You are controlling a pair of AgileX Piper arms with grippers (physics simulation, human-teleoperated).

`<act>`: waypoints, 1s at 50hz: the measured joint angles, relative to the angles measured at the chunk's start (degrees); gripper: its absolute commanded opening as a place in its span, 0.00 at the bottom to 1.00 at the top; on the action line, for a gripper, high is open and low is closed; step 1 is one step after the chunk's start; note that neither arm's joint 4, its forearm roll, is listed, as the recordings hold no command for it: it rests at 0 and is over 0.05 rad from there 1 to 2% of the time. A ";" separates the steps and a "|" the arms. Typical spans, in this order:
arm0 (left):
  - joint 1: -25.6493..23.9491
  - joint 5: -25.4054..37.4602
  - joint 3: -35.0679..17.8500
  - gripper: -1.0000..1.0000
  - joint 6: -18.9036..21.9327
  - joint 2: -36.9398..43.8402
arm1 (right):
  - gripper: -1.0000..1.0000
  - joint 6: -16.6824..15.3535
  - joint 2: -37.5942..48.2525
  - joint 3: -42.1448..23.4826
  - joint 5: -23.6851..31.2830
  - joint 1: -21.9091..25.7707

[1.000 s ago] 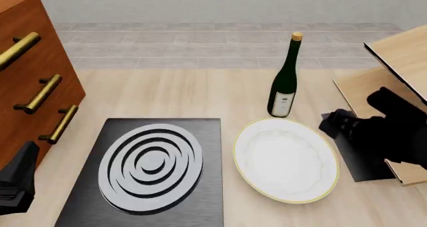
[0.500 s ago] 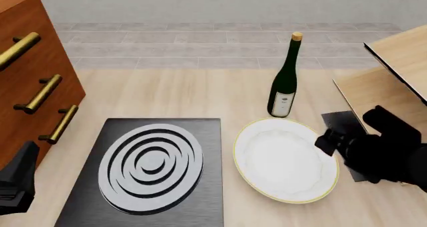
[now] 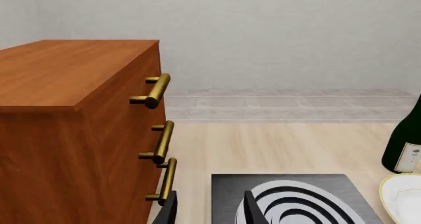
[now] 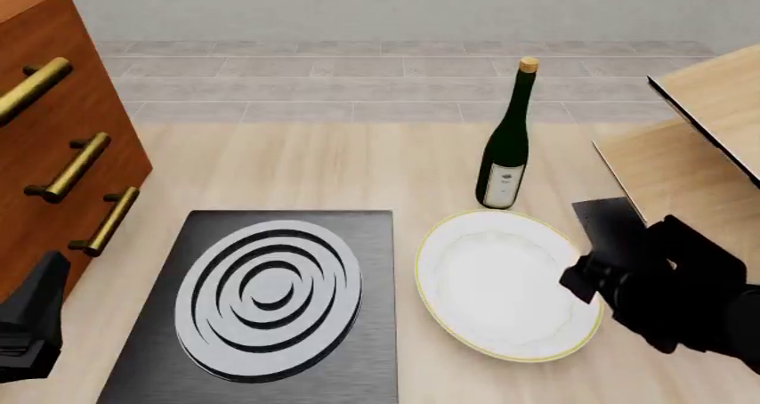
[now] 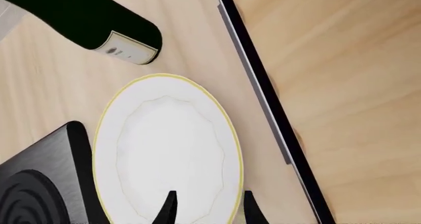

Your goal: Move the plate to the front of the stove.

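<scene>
The white plate (image 4: 499, 284) with a thin gold rim lies flat on the table, just right of the stove (image 4: 267, 306), a dark slab with silver ring burners. My right gripper (image 4: 582, 278) hovers at the plate's right edge. In the right wrist view the gripper (image 5: 208, 210) is open, one finger over the plate (image 5: 167, 150) and the other just outside its rim. My left gripper (image 4: 34, 326) sits low at the far left, beside the stove's left edge. The left wrist view shows this gripper (image 3: 209, 211) open and empty, with the stove (image 3: 299, 199) and a sliver of the plate (image 3: 403, 199) beyond.
A dark green wine bottle (image 4: 508, 146) stands just behind the plate. A wooden drawer cabinet (image 4: 53, 128) with brass handles fills the left side. A thin black mat (image 4: 608, 219) and tilted wooden boards (image 4: 700, 128) lie to the right of the plate.
My right gripper has moved nearer and slightly leftward, from over the black mat to the plate's right rim. The left arm, plate and stove have not moved.
</scene>
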 measured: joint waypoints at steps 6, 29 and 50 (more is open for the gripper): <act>0.00 0.00 0.00 1.00 0.00 0.00 | 1.00 0.23 0.35 0.94 -0.68 0.08; 0.00 0.00 0.00 1.00 0.00 0.00 | 1.00 2.56 3.67 5.46 -6.61 1.83; 0.00 0.00 0.00 1.00 0.00 0.00 | 1.00 4.07 7.82 6.62 -12.16 3.41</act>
